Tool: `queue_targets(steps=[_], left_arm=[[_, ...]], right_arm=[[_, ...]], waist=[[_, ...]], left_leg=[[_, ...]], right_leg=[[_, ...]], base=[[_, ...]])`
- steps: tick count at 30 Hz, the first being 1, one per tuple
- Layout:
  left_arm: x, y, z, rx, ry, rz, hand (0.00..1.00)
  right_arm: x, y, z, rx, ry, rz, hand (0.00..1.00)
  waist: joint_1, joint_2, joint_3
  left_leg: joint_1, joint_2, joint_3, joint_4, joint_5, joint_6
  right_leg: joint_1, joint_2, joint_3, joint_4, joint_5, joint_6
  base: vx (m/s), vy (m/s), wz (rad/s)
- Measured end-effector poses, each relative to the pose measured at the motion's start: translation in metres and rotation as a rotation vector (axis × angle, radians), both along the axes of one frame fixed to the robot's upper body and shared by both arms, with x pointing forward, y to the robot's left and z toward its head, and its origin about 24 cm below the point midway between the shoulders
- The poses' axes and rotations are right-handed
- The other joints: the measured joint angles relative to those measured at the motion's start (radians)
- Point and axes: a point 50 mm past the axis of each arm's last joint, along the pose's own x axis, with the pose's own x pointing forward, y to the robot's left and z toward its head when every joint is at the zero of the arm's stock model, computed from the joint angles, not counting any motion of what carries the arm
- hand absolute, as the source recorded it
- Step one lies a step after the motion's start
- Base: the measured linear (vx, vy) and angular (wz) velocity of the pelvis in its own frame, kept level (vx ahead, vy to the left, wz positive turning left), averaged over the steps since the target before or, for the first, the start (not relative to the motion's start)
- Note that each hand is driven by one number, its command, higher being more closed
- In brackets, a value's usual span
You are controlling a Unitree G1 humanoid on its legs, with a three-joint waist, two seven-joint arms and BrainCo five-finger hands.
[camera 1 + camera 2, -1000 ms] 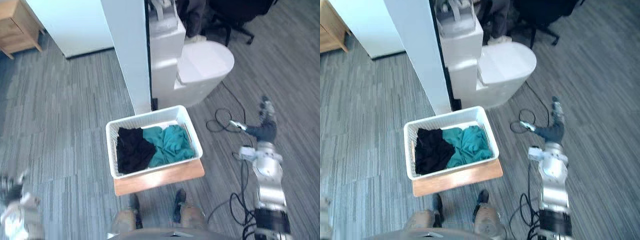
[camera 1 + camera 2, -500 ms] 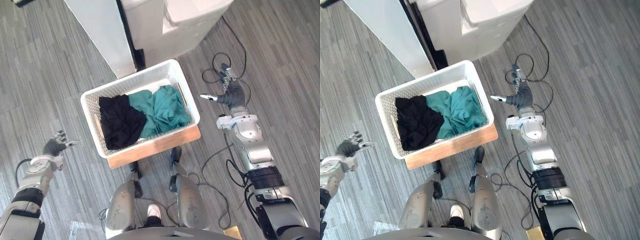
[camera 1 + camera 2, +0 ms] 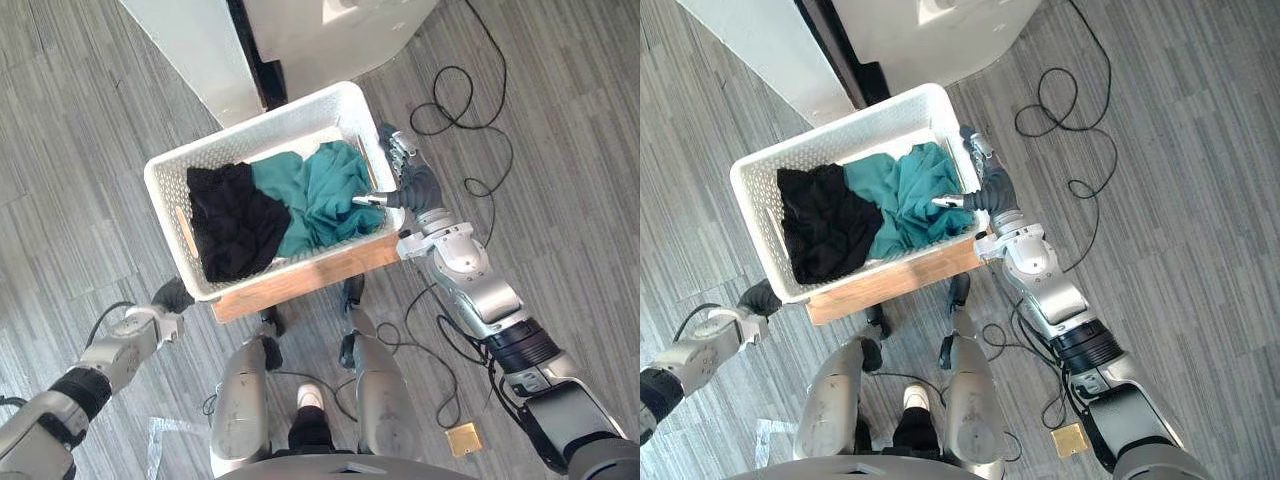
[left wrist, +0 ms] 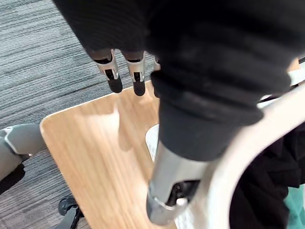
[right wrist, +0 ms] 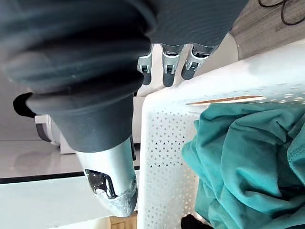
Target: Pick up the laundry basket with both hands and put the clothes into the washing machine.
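Grey streaked floor (image 3: 80, 120) spreads all around me. Far ahead on my left stands a white wall panel (image 3: 190, 50), with a dark gap (image 3: 250, 55) along its right edge. Just before me sits a low wooden stand (image 3: 310, 275). A small tan square (image 3: 463, 440) lies near right.

The two head cameras are looking steeply down at the basket (image 3: 165, 215) on its wooden board (image 3: 310, 272) and the grey floor (image 3: 80, 120), sharing one scene, slightly offset sideways. Each wrist camera is peering along its own hand from very close: the left hand (image 4: 200, 71) over the board and basket rim, the right hand (image 5: 95, 57) along the basket's wall
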Motion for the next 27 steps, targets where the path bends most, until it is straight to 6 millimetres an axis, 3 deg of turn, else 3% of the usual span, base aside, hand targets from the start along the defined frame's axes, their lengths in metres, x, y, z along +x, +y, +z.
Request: queue_targets(steps=[5, 8, 11, 13, 18, 22, 27], left_arm=[[0.006, -0.006, 0.007, 0.003, -0.029, -0.011, 0.00], [-0.004, -0.012, 0.012, -0.005, -0.046, -0.046, 0.00], [-0.032, -0.025, 0.005, -0.068, -0.027, -0.085, 0.00], [-0.062, -0.038, -0.005, -0.113, 0.042, -0.149, 0.00], [-0.099, -0.056, -0.025, -0.211, 0.181, -0.243, 0.00], [-0.113, -0.064, -0.032, -0.233, 0.236, -0.298, 0.00], [-0.125, -0.059, -0.037, -0.240, 0.279, -0.321, 0.00]], right_arm=[[0.000, -0.002, 0.007, -0.072, -0.013, 0.038, 0.00], [0.000, -0.005, 0.008, -0.160, -0.010, 0.054, 0.00], [-0.002, -0.018, 0.007, -0.251, 0.005, 0.044, 0.00], [-0.004, -0.026, 0.006, -0.340, 0.014, 0.046, 0.00], [-0.005, -0.017, 0.005, -0.409, 0.011, 0.115, 0.00], [-0.005, -0.015, 0.001, -0.419, 0.025, 0.129, 0.00], [-0.004, -0.008, -0.007, -0.429, 0.042, 0.148, 0.00]], waist=[[0.005, 0.000, 0.000], [0.006, 0.001, 0.000], [0.013, 0.003, -0.002], [0.021, 0.005, -0.003], [0.040, 0.008, -0.006], [0.060, 0.020, -0.026], [0.059, 0.025, -0.064]], left_leg=[[-0.032, 0.023, 0.024, 0.045, -0.010, 0.003], [-0.047, 0.034, 0.028, 0.061, -0.010, 0.003], [-0.047, 0.034, 0.030, 0.067, -0.009, 0.004], [-0.046, 0.034, 0.030, 0.066, -0.009, 0.004], [-0.045, 0.032, 0.031, 0.066, -0.009, 0.004], [-0.047, 0.030, 0.031, 0.062, -0.007, 0.006], [-0.054, 0.030, 0.031, 0.058, -0.007, 0.007]], right_leg=[[-0.018, -0.001, -0.009, 0.005, 0.000, 0.000], [-0.022, 0.000, -0.020, 0.007, -0.001, -0.001], [-0.022, -0.005, -0.028, 0.024, -0.015, 0.002], [-0.020, -0.011, -0.040, 0.036, -0.025, 0.003], [-0.019, -0.011, -0.041, 0.036, -0.025, 0.003], [-0.020, -0.011, -0.043, 0.034, -0.025, 0.003], [-0.022, -0.006, -0.040, 0.016, -0.021, 0.005]], base=[[0.01, -0.014, 0.04], [0.02, -0.040, 0.06], [0.03, -0.031, 0.10], [0.03, -0.033, 0.15], [0.01, -0.031, 0.01], [0.01, -0.049, 0.02], [0.03, -0.055, -0.02]])
